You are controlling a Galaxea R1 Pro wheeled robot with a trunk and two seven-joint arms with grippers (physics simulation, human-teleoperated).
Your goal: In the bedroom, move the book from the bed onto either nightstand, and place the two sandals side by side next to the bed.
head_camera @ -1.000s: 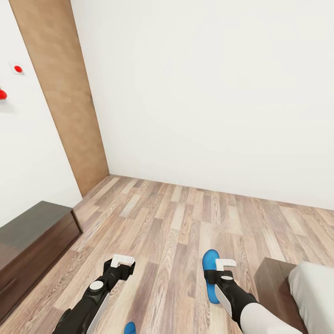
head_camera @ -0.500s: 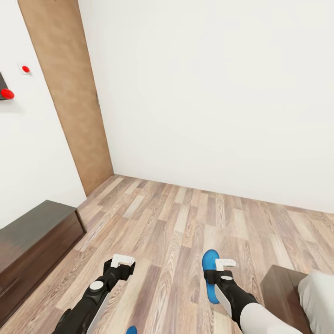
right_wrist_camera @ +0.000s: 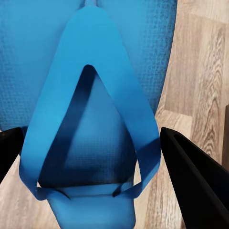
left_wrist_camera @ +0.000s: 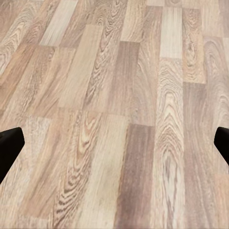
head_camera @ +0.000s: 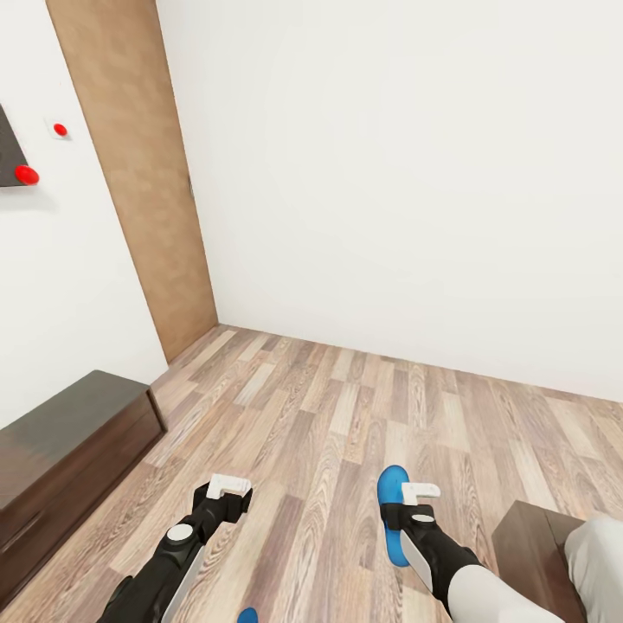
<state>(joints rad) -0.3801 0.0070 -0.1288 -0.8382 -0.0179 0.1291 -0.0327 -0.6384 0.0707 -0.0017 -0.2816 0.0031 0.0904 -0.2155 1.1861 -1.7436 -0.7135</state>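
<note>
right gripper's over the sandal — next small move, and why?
Probably keep the right gripper closed on the sandal. In the right wrist view its fingers press the blue thong strap from both sides, so the sandal is already gripped. The bed corner sits just to the robot's right, so a short carry should follow.

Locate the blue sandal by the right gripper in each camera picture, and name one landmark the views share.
Head view: the sandal is held above the floor at lower centre-right, partly behind the right gripper.
Right wrist view: the sandal shows close up, its thong strap between the two dark fingers.
Left wrist view: not in it.
Shared landmark: the wood-plank floor.
</note>
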